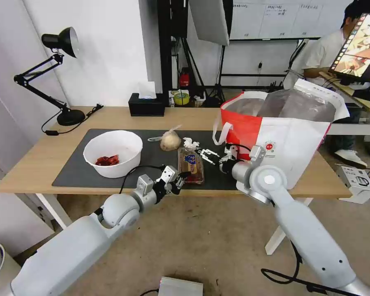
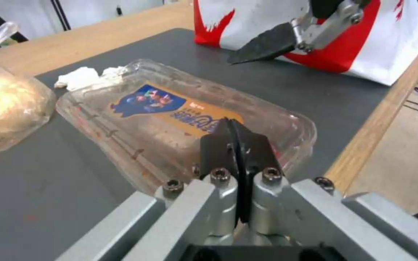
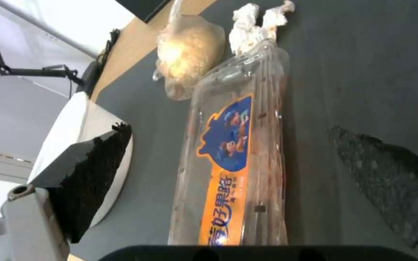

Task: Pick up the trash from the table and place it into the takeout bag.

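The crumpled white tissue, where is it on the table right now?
In the head view the crumpled tissue lies on the dark mat, just right of the knotted bag and at the far end of the clear food box.

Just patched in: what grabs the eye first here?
The big red-and-white takeout bag gapes at the table's right end. Both pincers meet at the clear food box on the mat's front edge: left pincer shut at its near end, right pincer open beside it.

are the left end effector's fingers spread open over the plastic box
No, the left end effector has its two black fingers pressed flat together, at the near edge of the clear plastic food box.
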Robot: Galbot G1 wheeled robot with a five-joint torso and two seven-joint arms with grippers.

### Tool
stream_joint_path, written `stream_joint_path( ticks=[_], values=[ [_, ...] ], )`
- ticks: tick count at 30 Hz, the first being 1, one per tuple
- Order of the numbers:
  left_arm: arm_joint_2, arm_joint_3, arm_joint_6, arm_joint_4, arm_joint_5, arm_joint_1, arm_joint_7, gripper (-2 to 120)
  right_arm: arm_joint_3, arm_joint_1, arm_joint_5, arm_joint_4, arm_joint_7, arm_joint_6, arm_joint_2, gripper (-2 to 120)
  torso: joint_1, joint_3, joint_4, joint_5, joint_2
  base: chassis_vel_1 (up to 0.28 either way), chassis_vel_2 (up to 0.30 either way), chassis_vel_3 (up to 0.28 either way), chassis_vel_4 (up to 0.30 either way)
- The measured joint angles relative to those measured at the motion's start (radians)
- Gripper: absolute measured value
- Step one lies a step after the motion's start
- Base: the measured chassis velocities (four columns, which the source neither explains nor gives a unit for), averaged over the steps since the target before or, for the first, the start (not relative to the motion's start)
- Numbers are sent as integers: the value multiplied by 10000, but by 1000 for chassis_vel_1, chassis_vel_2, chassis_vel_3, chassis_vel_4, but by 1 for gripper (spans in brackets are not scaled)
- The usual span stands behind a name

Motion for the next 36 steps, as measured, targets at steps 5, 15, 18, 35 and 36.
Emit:
stream_joint_path(
  ticks=[5, 15, 18, 35, 36],
  values=[
    [2, 17, -4, -14, -32, -6, -8, 0, -84, 145, 194, -139, 204, -247, 59, 100, 0, 0, 0, 0, 0, 0, 0, 0, 0],
    [-22, 21, -24, -9, -79, -6, -27, 0, -437, 277, 18, -289, 240, -634, 244, 100, 0, 0, 0, 1, 0, 0, 0, 0, 0],
    [-9, 18, -32, -10, -91, 5, -28, 0, -529, 306, -184, -339, 239, -670, 319, 100, 0, 0, 0, 0, 0, 0, 0, 0, 0],
    [13, -20, -178, -5, -116, 72, -29, 0, -703, 733, -722, -1110, -82, -763, 682, 100, 0, 0, 0, 1, 0, 0, 0, 0, 0],
    [13, -20, -178, -5, -116, 72, -29, 0, -703, 733, -722, -1110, -82, -763, 682, 100, 0, 0, 0, 1, 0, 0, 0, 0, 0]
  ],
)
